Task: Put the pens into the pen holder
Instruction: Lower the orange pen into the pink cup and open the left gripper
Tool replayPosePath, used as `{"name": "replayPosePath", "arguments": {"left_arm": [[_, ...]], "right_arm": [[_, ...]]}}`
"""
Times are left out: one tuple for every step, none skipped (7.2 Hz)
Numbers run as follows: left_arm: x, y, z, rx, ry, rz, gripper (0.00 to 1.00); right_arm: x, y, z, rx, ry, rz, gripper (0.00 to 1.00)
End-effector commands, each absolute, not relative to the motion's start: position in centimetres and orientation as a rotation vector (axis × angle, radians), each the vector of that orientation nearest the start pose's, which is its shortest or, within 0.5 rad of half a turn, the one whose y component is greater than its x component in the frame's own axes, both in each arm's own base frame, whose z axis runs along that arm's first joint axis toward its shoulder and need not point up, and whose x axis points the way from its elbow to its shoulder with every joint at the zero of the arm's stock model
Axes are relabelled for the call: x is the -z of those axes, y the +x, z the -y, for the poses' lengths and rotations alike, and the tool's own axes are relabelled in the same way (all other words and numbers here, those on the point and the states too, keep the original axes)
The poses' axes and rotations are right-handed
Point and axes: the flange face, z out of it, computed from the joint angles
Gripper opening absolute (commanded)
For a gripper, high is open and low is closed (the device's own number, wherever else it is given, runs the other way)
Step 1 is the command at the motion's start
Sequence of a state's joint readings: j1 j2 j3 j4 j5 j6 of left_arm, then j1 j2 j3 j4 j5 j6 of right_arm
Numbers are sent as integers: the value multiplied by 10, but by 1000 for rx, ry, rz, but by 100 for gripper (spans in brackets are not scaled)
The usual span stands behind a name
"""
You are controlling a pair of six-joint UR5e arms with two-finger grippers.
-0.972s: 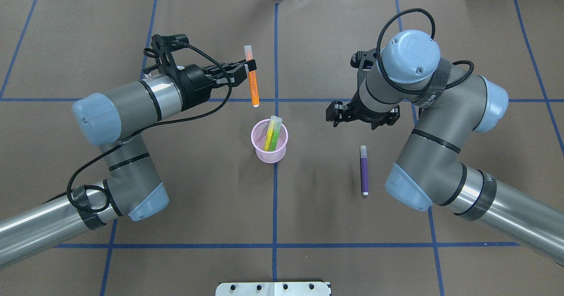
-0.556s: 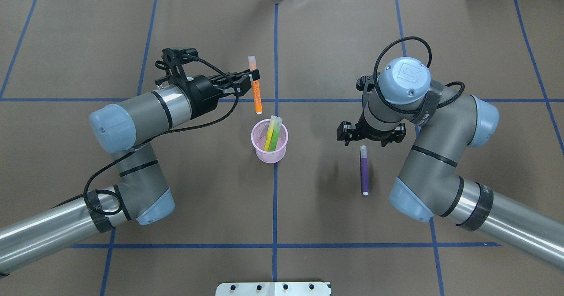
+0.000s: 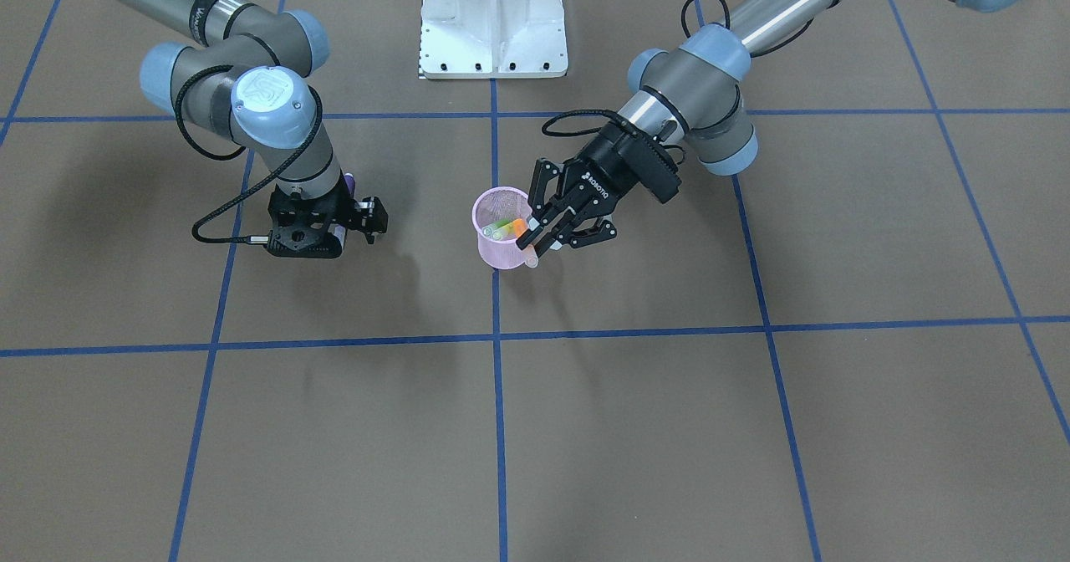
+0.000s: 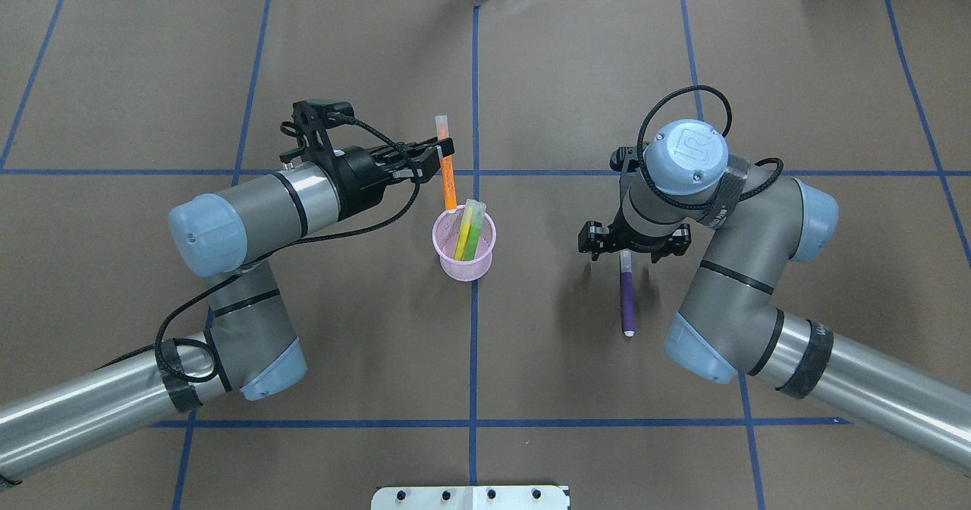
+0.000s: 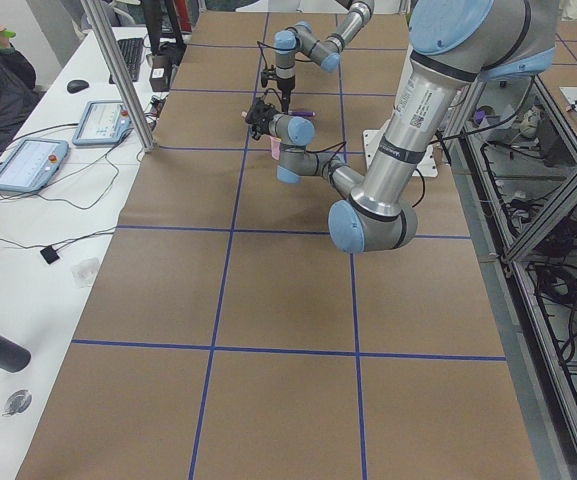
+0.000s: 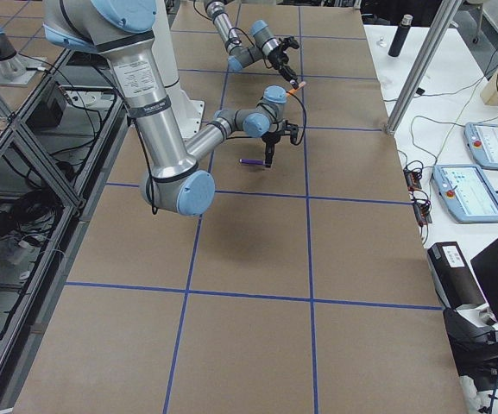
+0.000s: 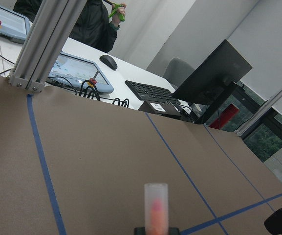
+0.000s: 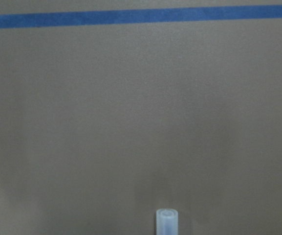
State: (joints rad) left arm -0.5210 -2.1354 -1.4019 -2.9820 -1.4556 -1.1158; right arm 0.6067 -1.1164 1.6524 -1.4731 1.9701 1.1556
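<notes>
My left gripper [image 4: 442,153] is shut on the orange pen [image 4: 449,184], which is held at a clear slant with its lower tip at the far rim of the pink mesh pen holder [image 4: 449,264]. A green pen [image 4: 472,238] and a yellow one stand in the holder. The left wrist view shows the orange pen's cap [image 7: 156,205]. The purple pen [image 4: 626,301] lies on the table to the right. My right gripper [image 4: 630,246] points down, open, over its cap end, which shows in the right wrist view [image 8: 167,223]. In the front view, the left gripper [image 3: 542,236] is beside the holder [image 3: 493,248].
The brown table mat [image 4: 531,373] carries blue tape grid lines. The white robot base [image 3: 493,18] stands at the robot's side. Monitors, tablets and cables lie beyond the far table edge [image 7: 82,68].
My left gripper has carried the orange pen nearer and lower, to the holder's rim. My right gripper has moved toward me and down, over the purple pen's cap end.
</notes>
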Motion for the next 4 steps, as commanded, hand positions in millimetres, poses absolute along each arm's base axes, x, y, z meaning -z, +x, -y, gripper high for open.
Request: {"name": "replayPosePath", "arguments": {"left_arm": [[-254, 513, 443, 136, 900, -1560, 0], [-261, 521, 434, 121, 883, -1559, 0], [-265, 533, 424, 108, 863, -1561, 0], [-268, 535, 421, 103, 856, -1561, 0]], "right_arm": [[-356, -487, 452, -51, -37, 748, 97], [-355, -487, 452, -48, -46, 755, 97], [-355, -487, 452, -49, -49, 756, 97], [-356, -486, 451, -49, -50, 755, 97]]}}
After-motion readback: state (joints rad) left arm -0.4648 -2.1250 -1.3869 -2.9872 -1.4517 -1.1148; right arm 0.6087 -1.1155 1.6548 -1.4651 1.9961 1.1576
